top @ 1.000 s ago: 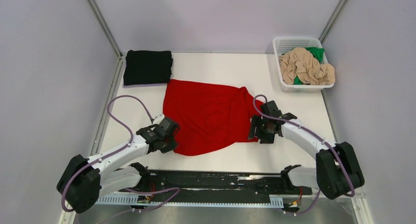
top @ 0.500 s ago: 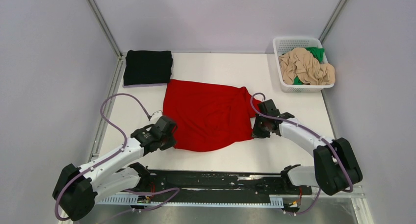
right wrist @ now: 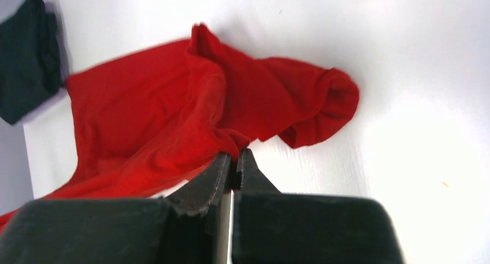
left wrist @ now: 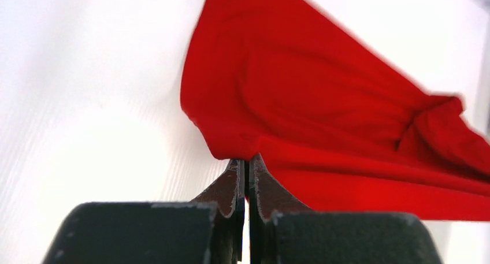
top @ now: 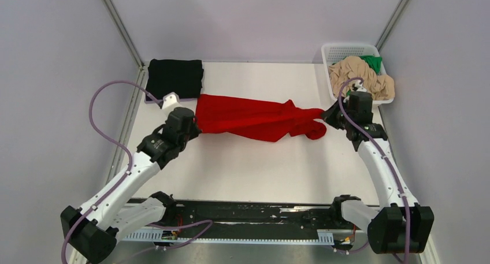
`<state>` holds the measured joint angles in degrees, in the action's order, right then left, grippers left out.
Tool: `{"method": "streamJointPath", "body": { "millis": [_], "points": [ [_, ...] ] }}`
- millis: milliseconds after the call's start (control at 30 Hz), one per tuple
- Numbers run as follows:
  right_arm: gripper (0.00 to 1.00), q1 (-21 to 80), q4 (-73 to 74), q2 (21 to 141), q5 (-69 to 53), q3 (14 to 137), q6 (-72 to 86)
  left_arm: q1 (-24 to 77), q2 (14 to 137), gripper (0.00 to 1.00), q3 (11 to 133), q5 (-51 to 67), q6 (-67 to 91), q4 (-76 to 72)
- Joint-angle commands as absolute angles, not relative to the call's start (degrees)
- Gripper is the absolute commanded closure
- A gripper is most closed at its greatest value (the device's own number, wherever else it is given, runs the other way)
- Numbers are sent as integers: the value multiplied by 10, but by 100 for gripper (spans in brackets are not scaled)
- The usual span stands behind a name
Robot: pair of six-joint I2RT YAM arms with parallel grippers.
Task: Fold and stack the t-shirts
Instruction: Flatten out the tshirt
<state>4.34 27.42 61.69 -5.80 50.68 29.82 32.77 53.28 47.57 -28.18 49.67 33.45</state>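
Red t-shirt [top: 254, 116] hangs as a narrow band between the two arms over the far half of the table [top: 260, 171], apparently doubled over along its length. The left gripper [top: 195, 123] is pinched tight on its left edge and the right gripper [top: 327, 115] is pinched tight on a bunch of cloth at the right end, beside a rumpled sleeve. The step in hand looks like a lengthwise fold. To do it well, both pinches should travel level and at the same pace, with just enough tension to hold the band flat, and the cloth should go down edge on edge before either opens. The bunched sleeve will likely need tucking. A folded black t-shirt [top: 173, 79] lies at the far left corner — a likely base for the stack.
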Motion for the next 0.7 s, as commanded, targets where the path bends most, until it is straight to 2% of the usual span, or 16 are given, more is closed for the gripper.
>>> {"method": "streamJointPath", "body": {
  "millis": [0, 267, 533, 667],
  "points": [
    [100, -30, 253, 628, -79, 575, 284, 276, 549, 100, 548, -305, 412, 279],
    [100, -62, 247, 610, -189, 690, 271, 264, 565, 100, 693, -273, 298, 196],
    [100, -62, 229, 499, -160, 828, 247, 264, 552, 100, 875, -139, 227, 154],
    [100, -62, 234, 459, -183, 912, 230, 264, 556, 100, 974, -78, 205, 172]
  ]
}}
